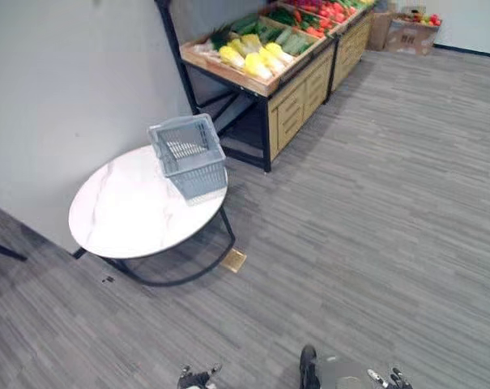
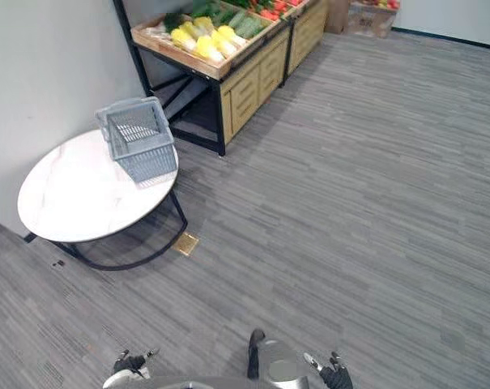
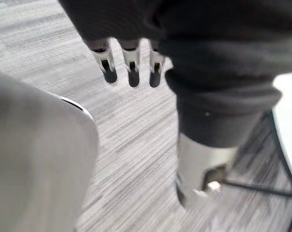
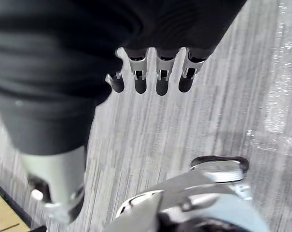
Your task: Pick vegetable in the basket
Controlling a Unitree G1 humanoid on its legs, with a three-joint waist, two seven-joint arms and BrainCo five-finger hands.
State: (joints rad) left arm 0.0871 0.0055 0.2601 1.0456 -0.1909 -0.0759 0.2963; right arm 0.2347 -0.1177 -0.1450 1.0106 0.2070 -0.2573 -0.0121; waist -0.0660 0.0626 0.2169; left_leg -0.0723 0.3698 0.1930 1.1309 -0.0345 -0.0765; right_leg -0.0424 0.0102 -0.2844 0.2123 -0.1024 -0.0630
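A grey plastic basket (image 1: 188, 154) stands on the far right part of a round white marble table (image 1: 115, 215), and its inside looks empty. Behind it a wooden produce stand (image 1: 297, 89) holds yellow-white cabbages (image 1: 257, 58), green vegetables (image 1: 269, 34) and red ones (image 1: 325, 12). My left hand (image 3: 131, 67) hangs over the floor with straight fingers and holds nothing. My right hand (image 4: 161, 79) hangs the same way, empty. Both hands are low at my sides, far from the table and the stand.
A grey wall runs along the left behind the table. Cardboard boxes (image 1: 411, 34) sit at the far end of the stand. A small brass plate (image 1: 233, 260) lies in the floor by the table's black frame. Grey plank floor stretches wide to the right.
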